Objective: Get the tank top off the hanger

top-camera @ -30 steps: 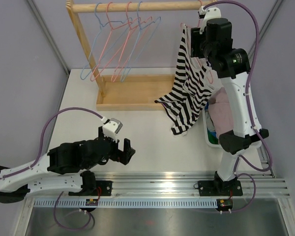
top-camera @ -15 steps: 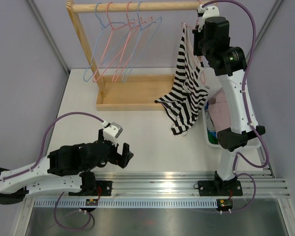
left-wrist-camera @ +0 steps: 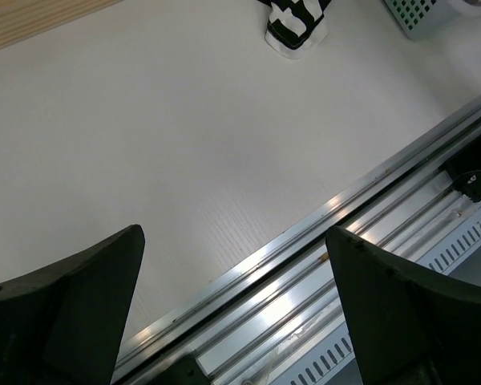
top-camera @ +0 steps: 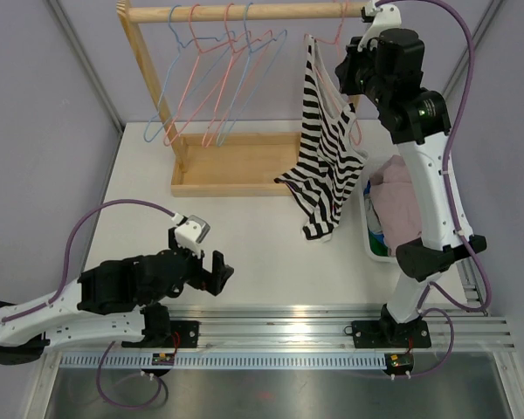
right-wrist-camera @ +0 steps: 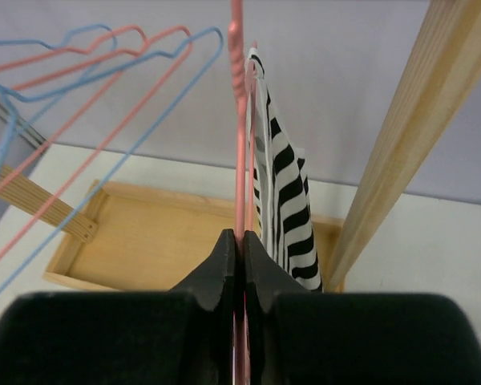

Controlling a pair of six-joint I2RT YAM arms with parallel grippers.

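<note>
The wooden clothes rack (top-camera: 244,12) stands across the far side of the table (top-camera: 244,236). The striped tank top (top-camera: 327,148) hangs at the right end of its rail, and its lower end trails down toward the tabletop just left of the laundry basket (top-camera: 373,249). I judge I'm at the gripping step: my right gripper (right-wrist-camera: 240,245) is raised to the rail, its fingers pressed together on the wire of the pink hanger (right-wrist-camera: 238,120) that carries the top. The garment is not yet off. The next move calls for steadying or lifting that hanger, then working the straps off its shoulders without snagging the empty blue and pink hangers (top-camera: 214,78) to the left. The basket at the right edge holds a pinkish garment (top-camera: 400,196) with something teal (top-camera: 377,229) below it, which I can't identify. My left gripper (left-wrist-camera: 232,241) hovers low over the near table edge, fingers spread wide and holding nothing.
</note>
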